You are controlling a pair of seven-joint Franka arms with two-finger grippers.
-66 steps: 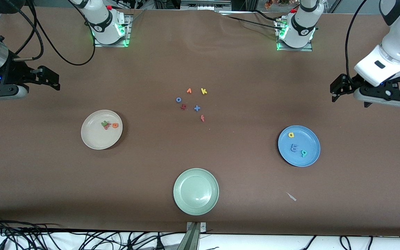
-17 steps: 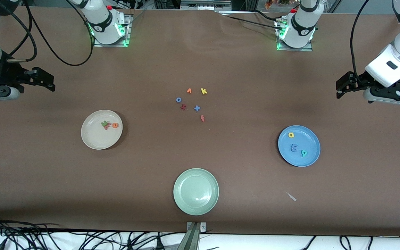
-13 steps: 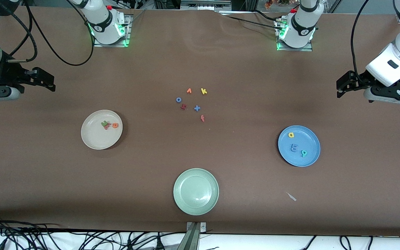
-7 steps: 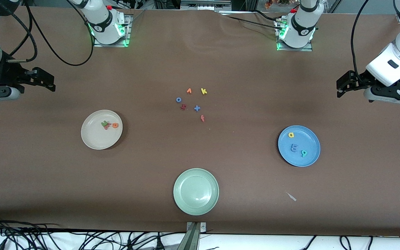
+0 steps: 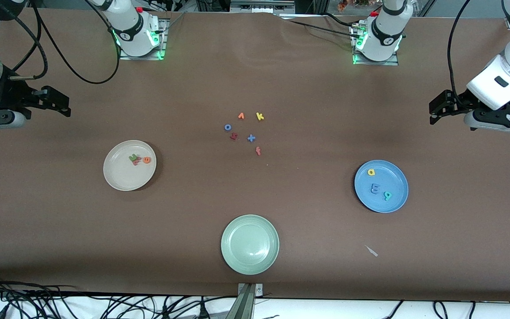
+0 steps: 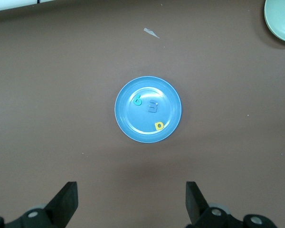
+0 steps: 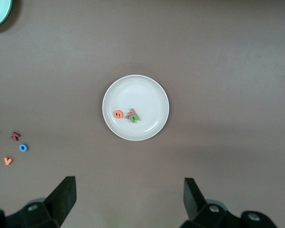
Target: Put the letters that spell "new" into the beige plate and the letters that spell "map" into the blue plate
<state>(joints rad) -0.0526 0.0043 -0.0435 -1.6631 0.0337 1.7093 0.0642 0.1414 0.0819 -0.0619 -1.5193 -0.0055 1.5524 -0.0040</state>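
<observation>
On the beige plate (image 5: 122, 178) (image 7: 147, 92) lie the green n (image 5: 133, 157) (image 7: 133, 118), the salmon-pink w (image 5: 136, 162) (image 7: 131, 111) and the orange e (image 5: 147, 160) (image 7: 118, 114), bunched together. The blue plate (image 5: 397, 180) (image 6: 122, 114) holds the yellow a (image 5: 371, 172) (image 6: 158, 126), the dull blue E (image 5: 374, 188) (image 6: 153, 108) and the teal p (image 5: 387, 195) (image 6: 137, 100). My left gripper (image 5: 434, 113) (image 6: 131, 199) hangs open and empty high over bare table at its own end. My right gripper (image 5: 62, 106) (image 7: 129, 197) hangs the same way at the right arm's end.
A pale green plate (image 5: 249, 261) sits bare near the front edge. Mid-table lie loose letters: orange v (image 5: 241, 116), yellow k (image 5: 260, 116), blue o (image 5: 227, 127), a dark red letter (image 5: 233, 136), a blue cross (image 5: 251, 138) and red f (image 5: 258, 151). A small scrap (image 5: 372, 251) lies nearer the camera than the blue plate.
Since the earliest frame both grippers have drawn slightly outward toward their table ends. Over the last second nothing has moved.
</observation>
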